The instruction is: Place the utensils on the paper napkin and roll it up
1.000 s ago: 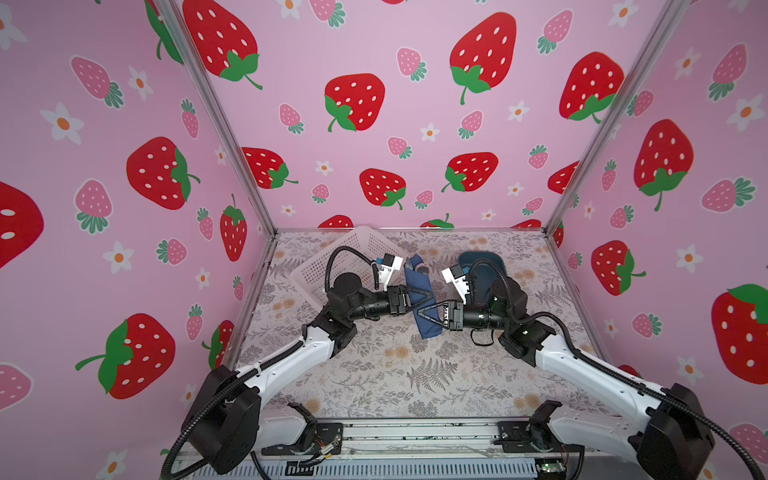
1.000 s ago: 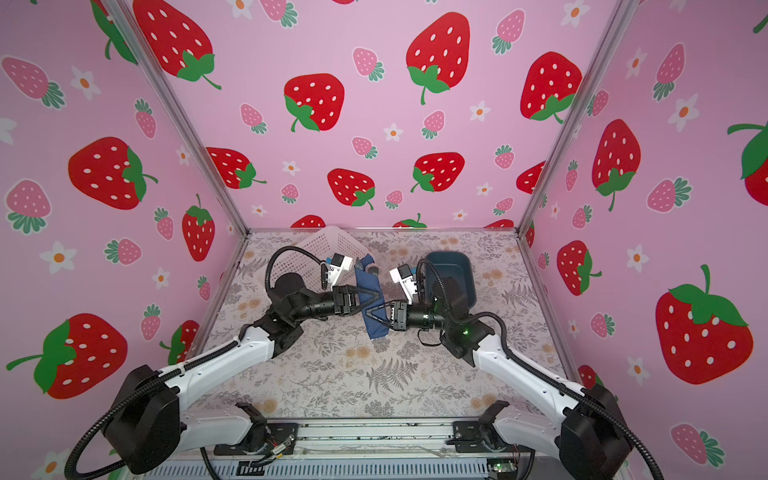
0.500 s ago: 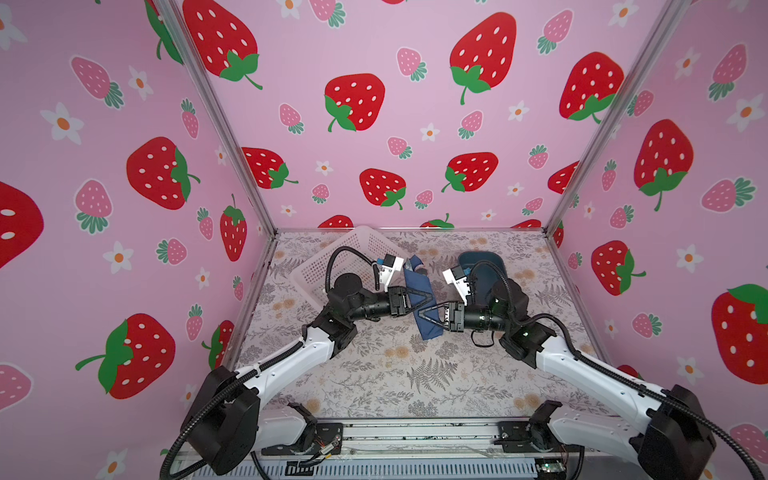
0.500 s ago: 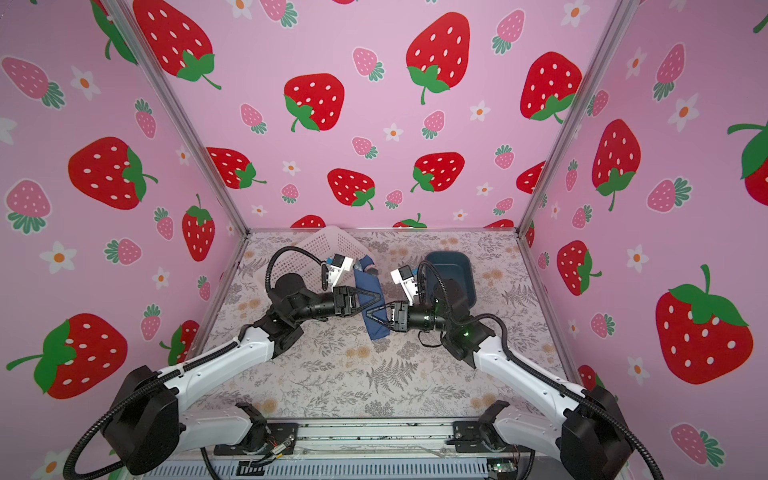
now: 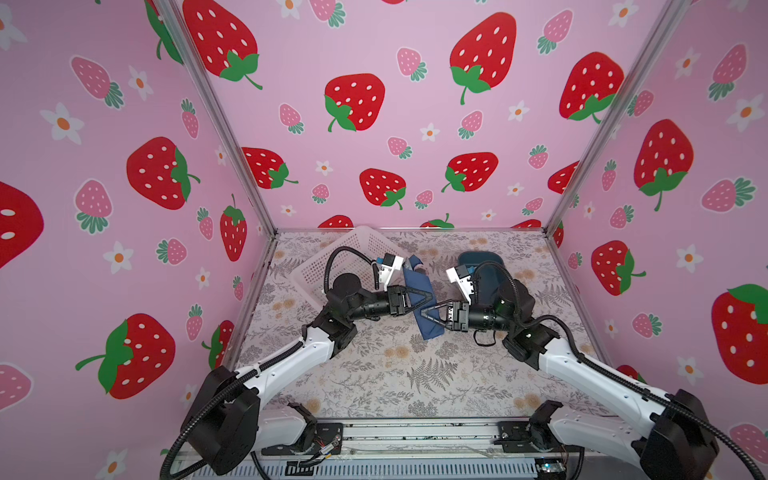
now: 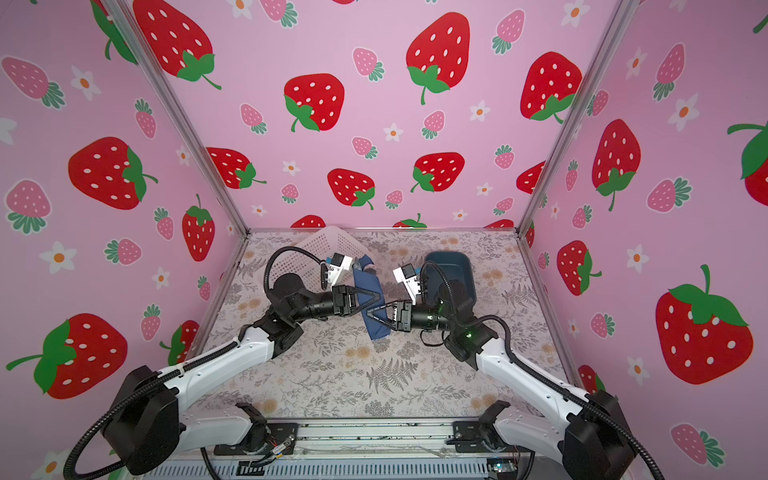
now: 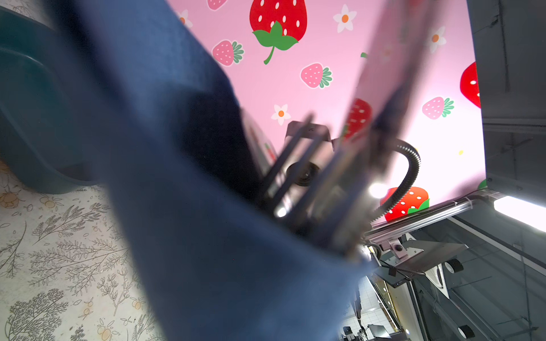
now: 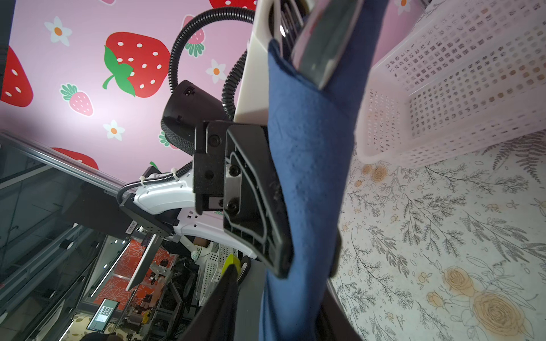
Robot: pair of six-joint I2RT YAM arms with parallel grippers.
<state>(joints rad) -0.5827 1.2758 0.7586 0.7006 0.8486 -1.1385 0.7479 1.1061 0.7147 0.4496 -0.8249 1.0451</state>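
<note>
The navy paper napkin (image 5: pixel 418 283) (image 6: pixel 368 284) is rolled into a slim tube and held slanted above the table in both top views. The utensils are wrapped inside it. Fork tines (image 7: pixel 295 165) and a shiny blade (image 8: pixel 322 44) poke out of its far end. My left gripper (image 5: pixel 432 297) (image 6: pixel 379 297) is shut on the middle of the roll, and its black fingers (image 8: pixel 254 206) press the paper from both sides. My right gripper (image 5: pixel 423 311) (image 8: pixel 280 298) straddles the lower part, open, with a gap between one finger and the roll.
A white mesh basket (image 5: pixel 332 266) (image 8: pixel 458 88) stands at the back left, close behind my left wrist. The teal tray (image 5: pixel 478 259) (image 7: pixel 29 118) sits at the back right, under my right arm. The floral table (image 5: pixel 415 374) stretches toward the front.
My left gripper's jaws have closed onto the rolled napkin. My right gripper's jaws have spread apart from it. The roll has stayed almost in place.
</note>
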